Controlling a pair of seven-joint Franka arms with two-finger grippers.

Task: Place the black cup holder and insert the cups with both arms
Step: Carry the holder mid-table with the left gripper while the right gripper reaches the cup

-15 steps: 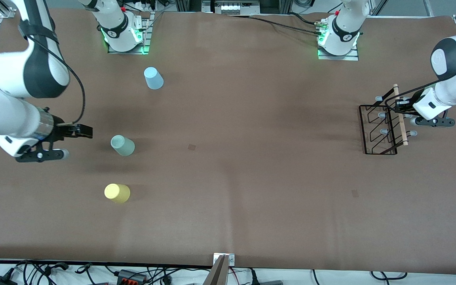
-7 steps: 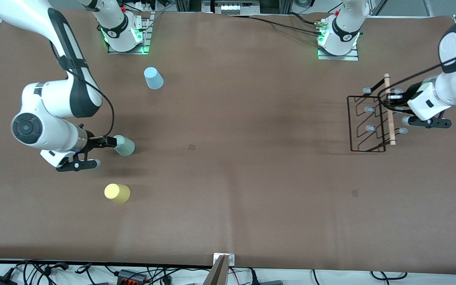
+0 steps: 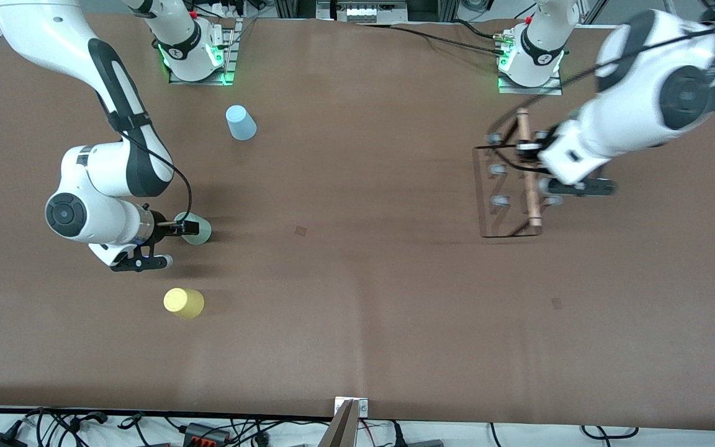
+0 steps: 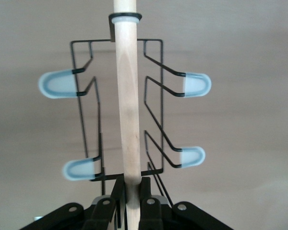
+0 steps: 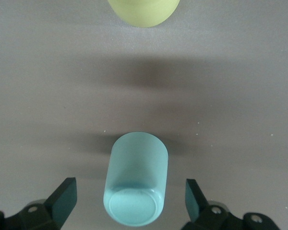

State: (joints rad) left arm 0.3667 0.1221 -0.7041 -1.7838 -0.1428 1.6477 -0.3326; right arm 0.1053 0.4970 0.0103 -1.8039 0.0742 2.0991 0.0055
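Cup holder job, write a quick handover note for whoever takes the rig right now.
Left gripper: shut on the cup holder's wooden rod, carrying it above the table.
Right gripper: open above the green cup, which stands upside down on the table; not gripped yet.
Blue cup and yellow cup: untouched.
Left: set the holder down, put all three cups on.

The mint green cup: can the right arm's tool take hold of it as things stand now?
Not yet; it must come down further first. The right tool is open with the mint green cup still below its fingers, and nothing blocks them. The yellow cup stands apart.
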